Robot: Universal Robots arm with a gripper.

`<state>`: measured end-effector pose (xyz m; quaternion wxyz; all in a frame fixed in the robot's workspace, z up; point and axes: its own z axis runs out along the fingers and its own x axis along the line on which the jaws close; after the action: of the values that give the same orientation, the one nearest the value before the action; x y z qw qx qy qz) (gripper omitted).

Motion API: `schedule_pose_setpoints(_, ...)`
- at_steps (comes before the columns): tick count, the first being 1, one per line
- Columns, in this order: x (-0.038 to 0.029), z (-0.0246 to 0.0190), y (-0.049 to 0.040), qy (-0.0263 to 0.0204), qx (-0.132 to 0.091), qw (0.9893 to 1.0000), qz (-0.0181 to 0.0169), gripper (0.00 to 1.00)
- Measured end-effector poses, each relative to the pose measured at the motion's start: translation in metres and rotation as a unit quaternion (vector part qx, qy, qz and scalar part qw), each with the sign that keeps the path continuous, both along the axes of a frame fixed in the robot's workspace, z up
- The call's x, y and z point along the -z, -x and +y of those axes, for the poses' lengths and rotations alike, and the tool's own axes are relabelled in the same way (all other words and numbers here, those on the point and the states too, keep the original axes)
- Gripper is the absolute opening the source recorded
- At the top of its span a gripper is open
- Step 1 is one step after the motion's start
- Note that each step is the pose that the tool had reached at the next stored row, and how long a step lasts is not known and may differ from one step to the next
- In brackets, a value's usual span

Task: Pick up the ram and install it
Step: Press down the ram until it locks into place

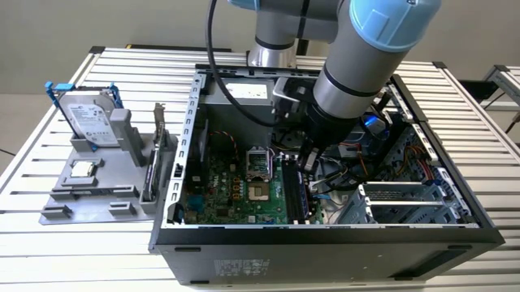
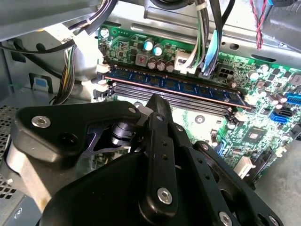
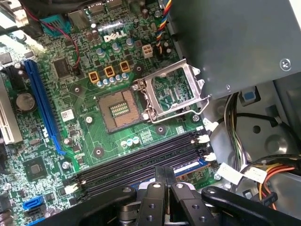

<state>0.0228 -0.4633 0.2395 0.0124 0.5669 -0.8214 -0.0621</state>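
Ram (image 2: 174,86) seated lengthwise in a memory slot on the motherboard (image 3: 84,101), near the case's (image 1: 182,182) front wall. Gripper (image 2: 157,106) pressed together, empty, just beside its edge. Best pushed straight down, evenly, until both end latches close.

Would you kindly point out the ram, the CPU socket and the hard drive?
ram (image 2: 174,84): second wrist view, the middle of its chip row.
CPU socket (image 3: 119,109): first wrist view, its contact field.
hard drive (image 1: 87,115): exterior view, its silver face.
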Motion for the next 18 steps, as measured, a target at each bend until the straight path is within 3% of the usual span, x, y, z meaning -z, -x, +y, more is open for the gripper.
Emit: schedule_pose_setpoints(18,0.0001,0.0000,0.0000,-0.0069,-0.034,0.9994,0.0005,0.00)
